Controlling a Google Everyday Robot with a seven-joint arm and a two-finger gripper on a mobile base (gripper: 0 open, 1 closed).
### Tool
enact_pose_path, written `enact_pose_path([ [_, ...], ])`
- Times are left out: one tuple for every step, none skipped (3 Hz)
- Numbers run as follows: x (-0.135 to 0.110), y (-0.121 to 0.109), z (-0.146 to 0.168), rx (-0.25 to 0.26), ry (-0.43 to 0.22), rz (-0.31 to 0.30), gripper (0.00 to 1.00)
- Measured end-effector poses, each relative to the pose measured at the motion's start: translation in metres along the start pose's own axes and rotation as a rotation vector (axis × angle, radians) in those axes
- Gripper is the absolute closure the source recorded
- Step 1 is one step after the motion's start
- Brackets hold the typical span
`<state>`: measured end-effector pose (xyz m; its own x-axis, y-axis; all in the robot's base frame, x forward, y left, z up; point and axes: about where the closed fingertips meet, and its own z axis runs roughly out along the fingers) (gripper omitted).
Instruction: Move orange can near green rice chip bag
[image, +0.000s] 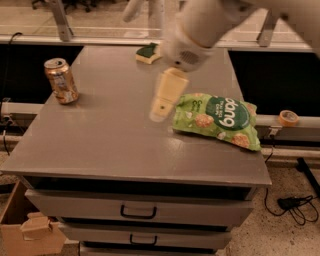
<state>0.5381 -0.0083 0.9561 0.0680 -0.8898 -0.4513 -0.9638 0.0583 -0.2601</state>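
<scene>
- orange can (61, 80) upright, counter's (110, 145) 10 o'clock
- green rice chip bag (220, 120) flat at 3
- tool (165, 97) at bag's 9 o'clock, apart or together, can't tell

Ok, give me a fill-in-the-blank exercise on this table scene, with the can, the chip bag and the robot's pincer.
1. The small orange-copper aluminium drink can stands ___, not on its side.
2. The flat crinkled rice chip bag is bright ___ in colour.
3. The robot's pincer hangs over the grey table top, between the can and the ___.

Missing words: upright; green; bag.
</scene>
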Motion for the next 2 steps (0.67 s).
enact_pose_path([
  [-0.098, 0.0019, 0.0421, -0.058, -0.122, -0.111, 0.0],
  [-0.098, 0.0019, 0.0421, -0.058, -0.122, -0.111, 0.0],
])
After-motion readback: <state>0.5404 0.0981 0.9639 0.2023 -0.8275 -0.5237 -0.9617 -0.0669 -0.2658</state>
